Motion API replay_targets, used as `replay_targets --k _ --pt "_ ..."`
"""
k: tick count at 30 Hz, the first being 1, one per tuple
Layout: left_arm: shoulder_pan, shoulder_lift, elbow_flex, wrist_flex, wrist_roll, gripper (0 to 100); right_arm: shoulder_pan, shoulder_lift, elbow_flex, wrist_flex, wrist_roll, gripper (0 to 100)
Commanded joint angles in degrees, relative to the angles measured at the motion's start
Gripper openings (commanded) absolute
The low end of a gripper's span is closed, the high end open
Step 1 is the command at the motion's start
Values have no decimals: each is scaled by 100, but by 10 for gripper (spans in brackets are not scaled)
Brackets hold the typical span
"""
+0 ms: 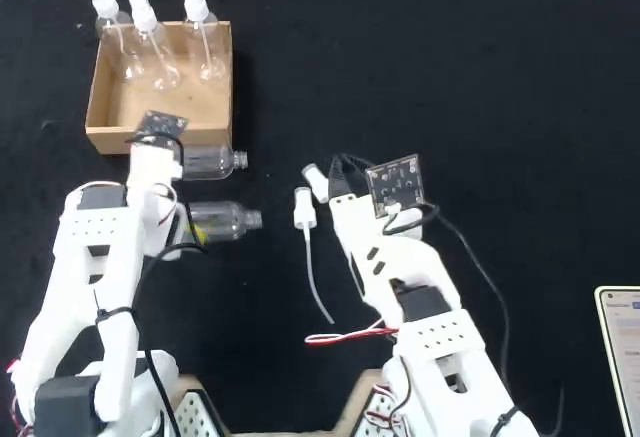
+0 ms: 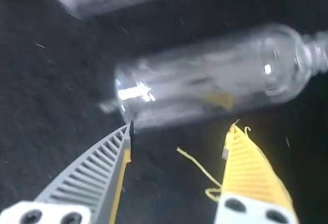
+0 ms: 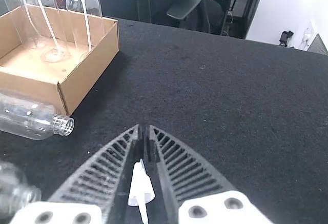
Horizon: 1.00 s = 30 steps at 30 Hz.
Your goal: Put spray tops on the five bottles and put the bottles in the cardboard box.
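**Left claw** (image 2: pixel 181 129): released, jaws spread wide, nothing held. Just beyond the tips a clear bottle (image 2: pixel 215 75) is seen lying on its side on the black tabletop (image 2: pixel 46 106). Contact with either jaw is not seen. A loose yellow thread (image 2: pixel 202 172) is noted by one jaw.

**Right claw** (image 3: pixel 143 129): clenched, tips drawn almost together. A white spray top (image 3: pixel 141 185) is seen in the gap behind the tips. Whether it is clamped or merely lying beneath cannot be told.

**Further out:** a second bottle (image 1: pixel 212 162) is found just above the first in the high view, near the lower right corner of the cardboard box (image 1: pixel 100 107). The box is placed at upper left. Three capped bottles (image 1: pixel 160 47) are stood upright inside it, along its upper wall.

**Risks (judged):**
- The round bottle could be rolled away if one jaw is landed first.
- The smooth wall could slip if it is gripped off centre, and the neck would then swing.
- The thin tube (image 1: pixel 315 277) could be bent against the rim if it is not lined up with the neck.
- The thread could be snagged.

**Orientation:**
- Both loose bottles are laid with the long axis left to right in the high view, open necks pointing right, toward the spray top.
- The spray top is laid head up-frame with its tube trailing down-frame, roughly across the bottles' axis, so a turn is judged necessary before insertion.
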<state>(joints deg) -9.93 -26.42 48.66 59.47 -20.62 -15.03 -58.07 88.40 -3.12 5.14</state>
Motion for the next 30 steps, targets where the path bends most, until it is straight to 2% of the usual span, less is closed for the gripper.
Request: replay_targets --k 1,5,8,10,13,17,20,27,30 --pt "-31 -53 -857 879 -941 278 -44 57 -31 -158 35 15" --pt "40 -44 -1982 1697 -1820 278 -44 57 -31 -158 35 15" --pt "215 0 -2457 1618 -2321 278 -44 57 -31 -158 35 15" --pt "426 0 -2448 1600 -2857 279 -44 57 -31 -158 35 15" --pt "831 18 -2290 1996 -4000 281 -44 57 -31 -158 35 15" --pt "1191 18 -2185 2593 -4668 280 -35 57 -40 -158 44 15" --pt "1226 26 -2097 2145 -4677 278 -44 57 -40 -158 44 15" --pt "1367 26 -910 730 -4686 278 9 22 -57 -158 44 15" --pt "1543 26 -549 281 -4686 278 308 48 -180 -167 193 15"
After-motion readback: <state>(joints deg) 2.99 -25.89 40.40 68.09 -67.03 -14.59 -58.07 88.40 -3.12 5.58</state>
